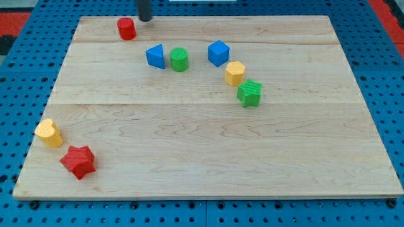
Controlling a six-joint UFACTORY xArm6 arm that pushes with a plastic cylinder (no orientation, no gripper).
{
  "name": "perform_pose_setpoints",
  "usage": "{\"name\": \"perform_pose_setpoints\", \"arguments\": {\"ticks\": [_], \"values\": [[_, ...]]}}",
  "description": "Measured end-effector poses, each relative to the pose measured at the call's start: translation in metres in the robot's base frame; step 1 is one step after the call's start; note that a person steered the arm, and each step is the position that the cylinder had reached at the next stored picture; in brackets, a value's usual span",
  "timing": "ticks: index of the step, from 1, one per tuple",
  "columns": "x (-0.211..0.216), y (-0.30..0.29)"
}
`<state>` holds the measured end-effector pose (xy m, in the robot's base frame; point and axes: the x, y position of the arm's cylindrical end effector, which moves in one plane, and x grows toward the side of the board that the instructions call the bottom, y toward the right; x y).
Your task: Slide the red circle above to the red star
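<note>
The red circle [127, 28] stands near the board's top left edge. The red star [78, 161] lies at the bottom left of the board, far below the circle. My tip [145, 19] is at the view's top, just to the right of the red circle and slightly above it, a small gap apart from it.
A yellow heart-shaped block [48, 133] sits just above and left of the red star. A blue triangle [155, 56], green circle [179, 59], blue cube [218, 53], yellow hexagon [235, 73] and green star [250, 93] lie in the upper middle. The wooden board [208, 151] rests on a blue pegboard.
</note>
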<state>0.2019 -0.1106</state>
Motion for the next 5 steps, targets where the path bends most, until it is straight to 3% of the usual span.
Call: {"name": "perform_pose_setpoints", "arguments": {"ticks": [1,3,4,5], "values": [[0.026,-0.042],[-0.010,-0.022],[0.029,-0.075],[0.084,-0.088]]}}
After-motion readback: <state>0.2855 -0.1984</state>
